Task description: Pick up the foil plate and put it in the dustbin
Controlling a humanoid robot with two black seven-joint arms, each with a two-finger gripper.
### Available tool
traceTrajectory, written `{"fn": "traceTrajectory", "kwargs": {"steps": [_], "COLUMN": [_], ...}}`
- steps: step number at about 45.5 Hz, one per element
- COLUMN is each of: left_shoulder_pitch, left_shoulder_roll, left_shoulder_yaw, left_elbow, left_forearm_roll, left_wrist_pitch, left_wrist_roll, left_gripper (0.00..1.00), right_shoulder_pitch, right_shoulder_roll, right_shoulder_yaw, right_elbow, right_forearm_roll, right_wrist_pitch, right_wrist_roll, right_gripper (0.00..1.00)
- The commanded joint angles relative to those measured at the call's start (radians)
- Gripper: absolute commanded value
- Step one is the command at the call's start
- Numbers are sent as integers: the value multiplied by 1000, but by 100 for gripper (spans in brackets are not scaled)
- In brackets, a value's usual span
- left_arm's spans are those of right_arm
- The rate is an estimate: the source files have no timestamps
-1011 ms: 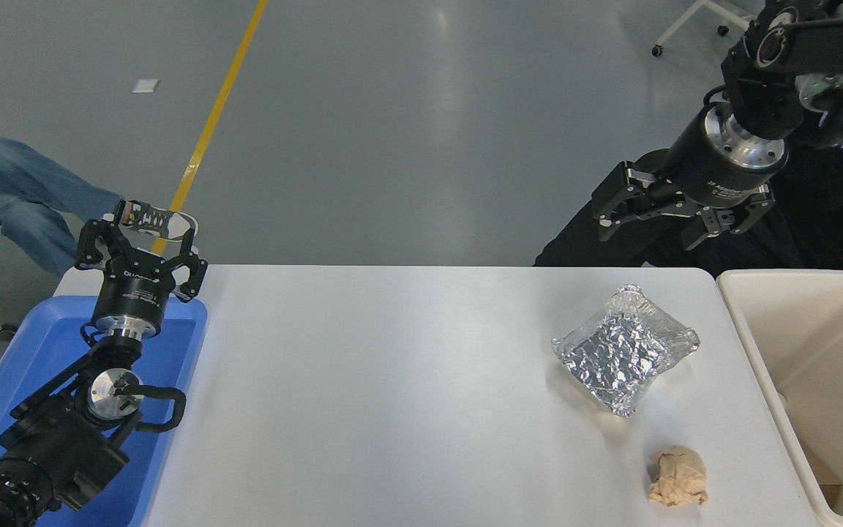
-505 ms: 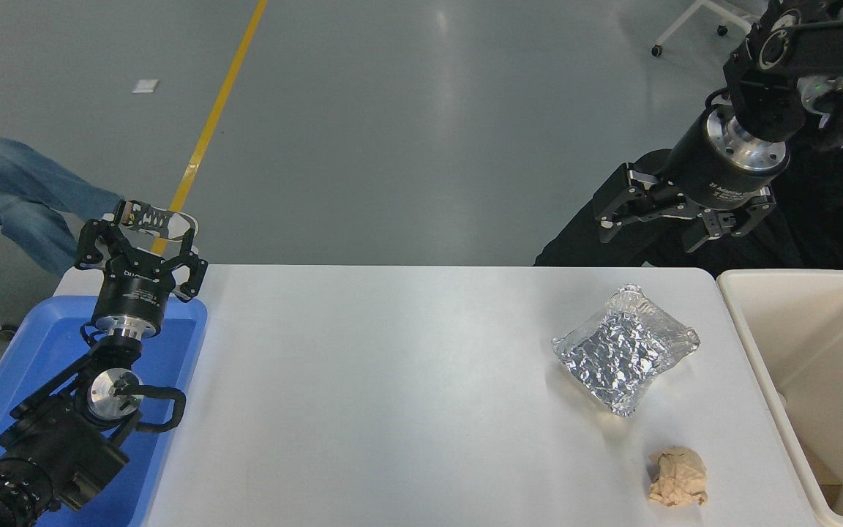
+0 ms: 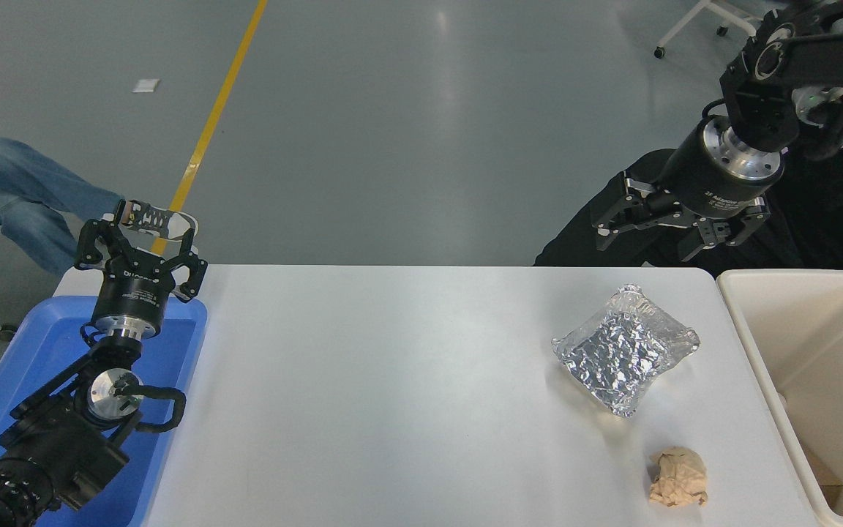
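Note:
The foil plate [image 3: 625, 350] is a shiny, crinkled silver tray lying flat on the white table [image 3: 392, 395] at the right. The dustbin [image 3: 817, 380] is a cream bin at the table's right edge, with its opening facing up. My right gripper [image 3: 652, 238] hangs open and empty in the air beyond the table's far edge, above and behind the foil plate, and touches nothing. My left gripper [image 3: 136, 245] is open and empty, parked over the blue tray at the lower left.
A crumpled tan paper ball [image 3: 677, 476] lies near the front edge, in front of the foil plate and left of the dustbin. A shallow blue tray [image 3: 173, 344] sits at the table's left end. A person's jeans leg and shoe [image 3: 41, 205] show at the far left.
My right gripper has turned slightly and shifted a little left and down. The foil plate, the paper ball and the left arm have not moved.

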Motion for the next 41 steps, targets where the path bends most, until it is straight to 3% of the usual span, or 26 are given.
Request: {"fn": "traceTrajectory", "kwargs": {"steps": [1,12,17,32,41], "left_shoulder_pitch": [0,0,0,0,0], "left_shoulder_roll": [0,0,0,0,0], "left_shoulder_yaw": [0,2,0,0,0], "left_elbow": [0,0,0,0,0], "left_forearm_roll": [0,-1,0,0,0], "left_wrist_pitch": [2,2,2,2,2], "left_wrist_roll": [-1,-1,-1,-1,-1], "left_gripper": [99,99,99,99,99], "right_shoulder_pitch": [-126,-341,-415,-712,-850], "right_shoulder_roll": [0,-8,-7,-19,-19], "right_shoulder_yaw": [22,21,19,79,123], "right_elbow": [-12,-17,-53,-374,-441], "right_forearm_roll": [9,6,6,6,6], "right_wrist_pitch": [0,-460,-583,-626,-644], "right_wrist_roll": [1,-1,-1,-1,-1], "right_gripper": [100,100,100,100,99]}}
